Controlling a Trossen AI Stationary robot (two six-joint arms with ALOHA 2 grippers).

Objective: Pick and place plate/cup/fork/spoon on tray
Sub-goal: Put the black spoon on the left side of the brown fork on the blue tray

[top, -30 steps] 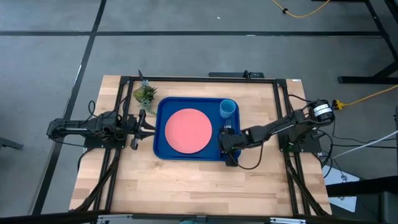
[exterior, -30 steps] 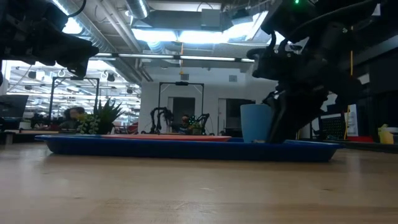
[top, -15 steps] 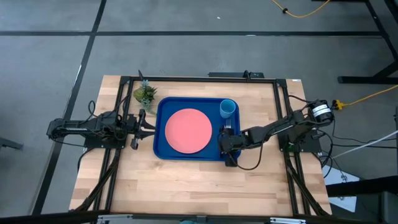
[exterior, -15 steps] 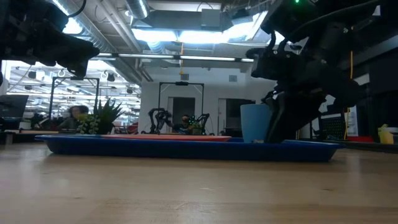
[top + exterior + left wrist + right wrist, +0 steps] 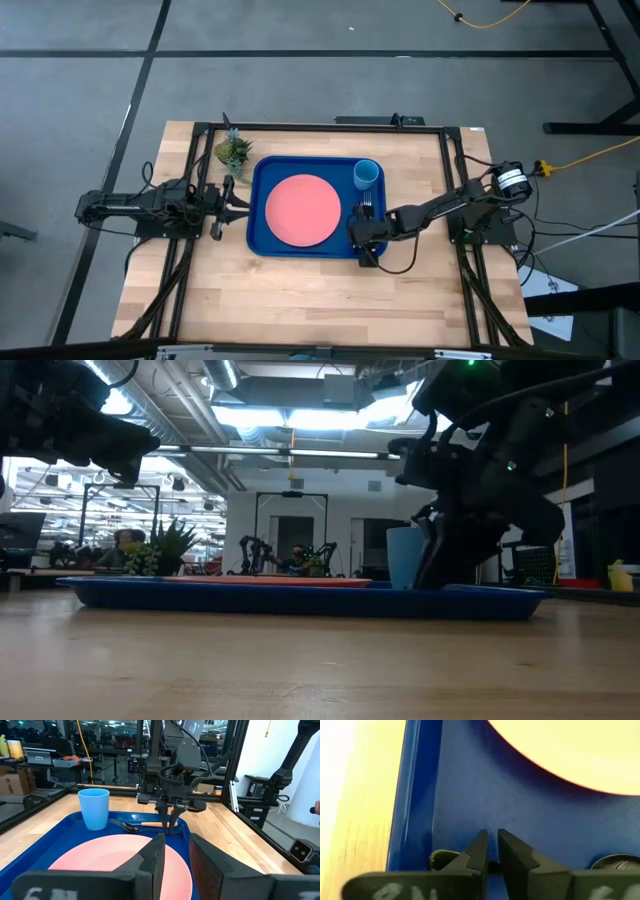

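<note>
Four pieces sit on the tray (image 5: 256,205): plate (image 5: 301,209) central, cup (image 5: 366,174) in a far corner, fork (image 5: 156,824) and spoon (image 5: 125,826) beside it. My right fingers (image 5: 168,822), nearly closed and empty, point down over the spoon. My left fingers (image 5: 172,856), slightly parted, wait off-tray above the tabletop (image 5: 300,300).
</note>
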